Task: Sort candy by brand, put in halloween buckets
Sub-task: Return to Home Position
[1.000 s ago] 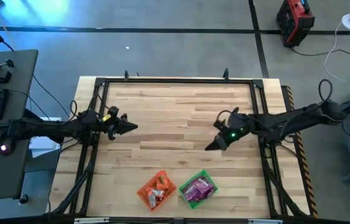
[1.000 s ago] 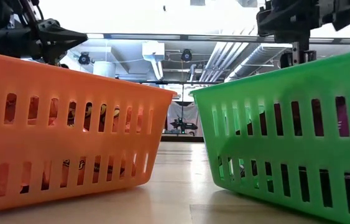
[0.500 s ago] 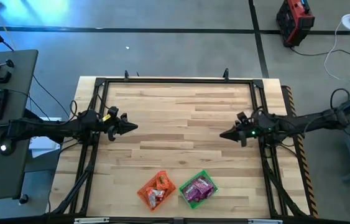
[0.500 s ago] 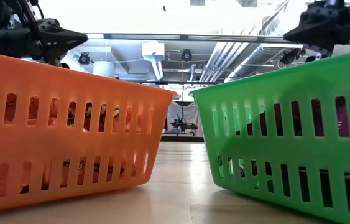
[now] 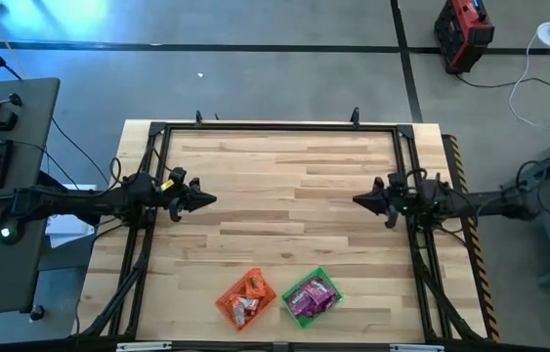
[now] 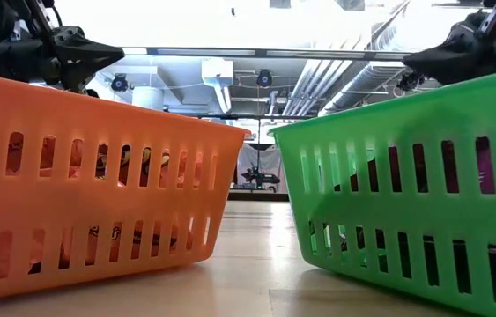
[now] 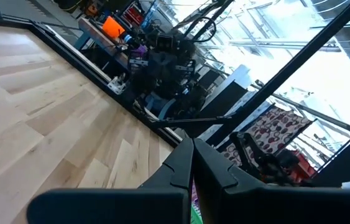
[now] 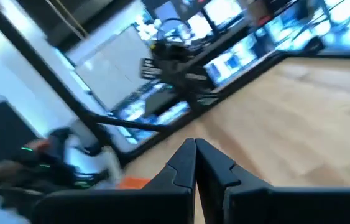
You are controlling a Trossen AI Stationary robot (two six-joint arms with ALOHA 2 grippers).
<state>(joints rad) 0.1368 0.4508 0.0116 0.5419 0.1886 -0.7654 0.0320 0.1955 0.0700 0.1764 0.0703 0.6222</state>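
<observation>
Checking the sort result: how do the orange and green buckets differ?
Colour: the orange bucket is orange plastic, the green bucket bright green. Contents: the orange bucket holds orange-red candy, the green bucket purple candy. Both have slotted walls, look about equal in size and stand side by side.

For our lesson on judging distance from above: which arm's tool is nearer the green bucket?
Right. The right tool sits beyond the green bucket, a little to its right; the left tool is farther, well off to its left.
</observation>
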